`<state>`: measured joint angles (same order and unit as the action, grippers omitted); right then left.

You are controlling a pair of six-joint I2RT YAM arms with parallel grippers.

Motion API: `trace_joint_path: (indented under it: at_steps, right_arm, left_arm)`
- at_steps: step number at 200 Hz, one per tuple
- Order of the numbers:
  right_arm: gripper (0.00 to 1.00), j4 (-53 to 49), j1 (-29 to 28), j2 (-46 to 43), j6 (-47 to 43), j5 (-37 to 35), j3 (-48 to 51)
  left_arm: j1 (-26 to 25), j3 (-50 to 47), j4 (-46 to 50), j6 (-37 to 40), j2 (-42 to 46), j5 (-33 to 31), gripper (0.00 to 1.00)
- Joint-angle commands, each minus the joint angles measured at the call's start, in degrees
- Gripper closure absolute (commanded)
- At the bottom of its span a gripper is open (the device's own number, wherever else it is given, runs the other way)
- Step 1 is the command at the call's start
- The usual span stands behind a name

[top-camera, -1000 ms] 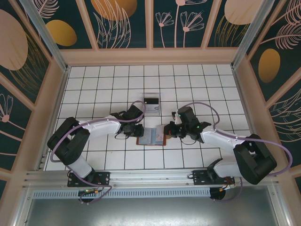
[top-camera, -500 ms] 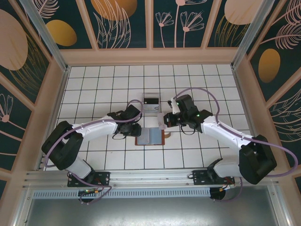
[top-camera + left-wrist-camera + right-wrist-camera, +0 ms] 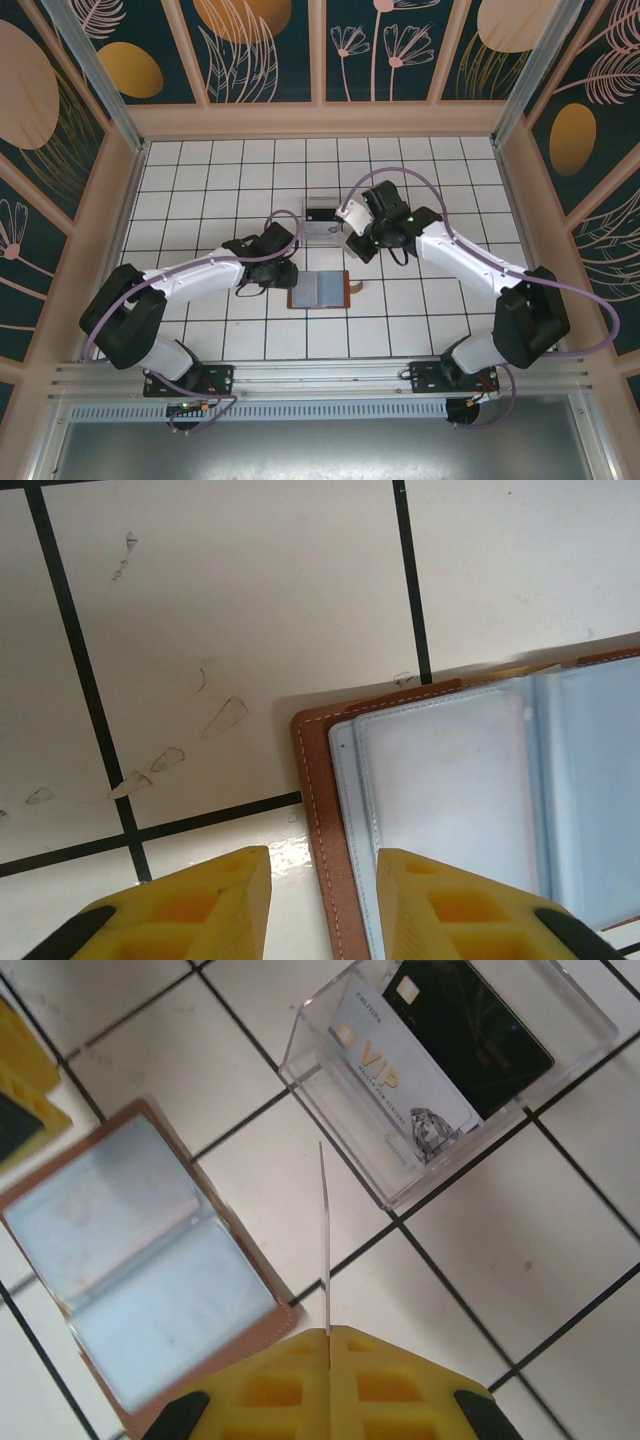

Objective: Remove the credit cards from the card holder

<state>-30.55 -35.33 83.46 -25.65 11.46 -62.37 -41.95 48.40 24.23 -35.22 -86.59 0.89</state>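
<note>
Dead centre of the top view, the wallet (image 3: pixel 320 290) is lying open and flat on the tiled desk (image 3: pixel 200 190), grey-blue sleeves facing up. The left claw (image 3: pixel 322 878) is right at the wallet's left edge, released, yellow fingers spread with the brown stitched border showing in the gap, not grabbing anything. Up and to the right of the wallet, the right claw (image 3: pixel 328 1338) is clenched on a thin pale card (image 3: pixel 324 1230), which you see edge-on from its wrist cam, standing straight up out of the fingertips. Just past that, upper right of the wrist frame, there's the clear stand (image 3: pixel 390 1195) with a white VIP card (image 3: pixel 395 1080) and a black card (image 3: pixel 470 1020) already in it, side by side.
</note>
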Motion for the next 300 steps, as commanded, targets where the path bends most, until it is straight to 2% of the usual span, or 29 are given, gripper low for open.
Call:
trace_joint_path:
  at_steps: [1,49,98,195,300]
  right_arm:
    - [1.0,-7.36,0.1,2.96,-13.65,-2.11,-4.5]
    - [1.0,-12.94,0.01,8.91,-23.28,-3.81,-12.93]
    - [1.0,-17.69,-0.52,15.91,-28.8,-5.29,-22.61]
    - [1.0,-21.55,-1.14,28.68,-35.36,-8.05,-41.38]
    - [1.0,-24.64,-1.1,39.17,-39.21,-7.7,-55.16]
  left_arm:
    - [0.15,-1.5,0.83,-0.99,1.48,-1.19,0.65]
    - [0.17,-4.58,-1.13,-2.81,3.03,-0.29,0.65]
    - [0.16,-6.69,-1.86,-4.24,4.71,-0.45,0.64]
    - [0.2,-8.51,-2.31,-5.56,6.52,-0.7,0.63]
    - [0.14,-7.45,-0.89,-5.91,6.27,-1.53,0.62]
